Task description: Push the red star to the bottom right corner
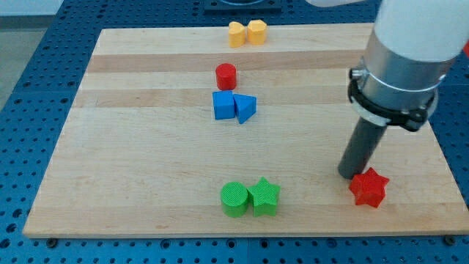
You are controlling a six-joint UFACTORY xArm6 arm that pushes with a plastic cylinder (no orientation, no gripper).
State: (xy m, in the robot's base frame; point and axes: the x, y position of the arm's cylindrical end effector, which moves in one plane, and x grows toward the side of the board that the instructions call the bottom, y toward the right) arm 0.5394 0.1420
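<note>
The red star (pixel 368 188) lies on the wooden board (pixel 146 161) near the view's bottom right. My tip (pixel 349 174) rests on the board just to the upper left of the star, touching or almost touching it. The dark rod rises from there to the white and grey arm at the view's top right.
A green cylinder (pixel 234 199) and a green star (pixel 264 196) sit side by side at bottom centre. A blue cube (pixel 223 105) and a blue triangular block (pixel 245 108) sit mid-board, with a red cylinder (pixel 226 75) above them. Two yellow blocks (pixel 247 32) lie at the top edge.
</note>
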